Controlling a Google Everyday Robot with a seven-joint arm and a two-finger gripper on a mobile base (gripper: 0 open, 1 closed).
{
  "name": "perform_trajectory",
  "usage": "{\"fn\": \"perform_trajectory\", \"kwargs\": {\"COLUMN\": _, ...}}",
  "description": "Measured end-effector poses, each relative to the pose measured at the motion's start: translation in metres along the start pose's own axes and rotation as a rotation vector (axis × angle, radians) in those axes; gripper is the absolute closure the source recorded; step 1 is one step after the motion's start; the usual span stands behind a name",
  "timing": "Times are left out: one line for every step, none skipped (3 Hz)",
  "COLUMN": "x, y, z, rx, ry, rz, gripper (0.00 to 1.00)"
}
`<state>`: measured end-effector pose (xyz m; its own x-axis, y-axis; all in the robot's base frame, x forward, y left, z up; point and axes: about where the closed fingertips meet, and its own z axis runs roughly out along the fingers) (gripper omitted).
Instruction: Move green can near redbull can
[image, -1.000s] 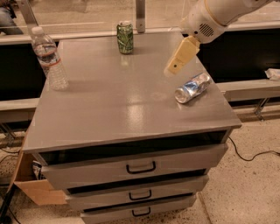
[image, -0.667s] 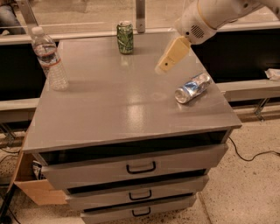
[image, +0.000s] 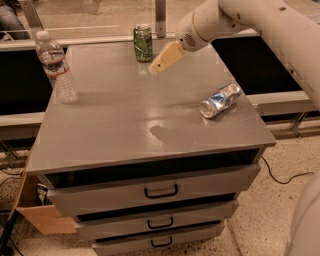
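Note:
The green can (image: 143, 43) stands upright at the back edge of the grey cabinet top (image: 125, 120). The redbull can (image: 220, 101), silver and blue and dented, lies on its side near the right edge. My gripper (image: 161, 62) hangs from the white arm that reaches in from the upper right. Its tan fingers point down and left, just right of and slightly in front of the green can, above the top. It holds nothing.
A clear plastic water bottle (image: 56, 67) stands upright at the back left of the top. Below are three drawers (image: 160, 190) with dark handles. A cardboard box (image: 40, 215) sits on the floor at the left.
My gripper has moved left and toward the back, from above the redbull can's side to close beside the green can. The cans and the bottle have not moved.

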<state>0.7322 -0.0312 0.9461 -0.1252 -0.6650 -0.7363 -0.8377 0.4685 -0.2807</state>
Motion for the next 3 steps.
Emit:
{"fn": "perform_trajectory", "kwargs": {"x": -0.007, "y": -0.026, "z": 0.039, "rx": 0.09, "ry": -0.036, "rz": 0.05, "gripper": 0.0}}
{"fn": "perform_trajectory", "kwargs": {"x": -0.014, "y": -0.059, "z": 0.072, "rx": 0.183, "ry": -0.082, "rz": 0.109, "gripper": 0.0}}
{"fn": "perform_trajectory", "kwargs": {"x": -0.016, "y": -0.091, "z": 0.091, "rx": 0.254, "ry": -0.123, "rz": 0.158, "gripper": 0.0}}
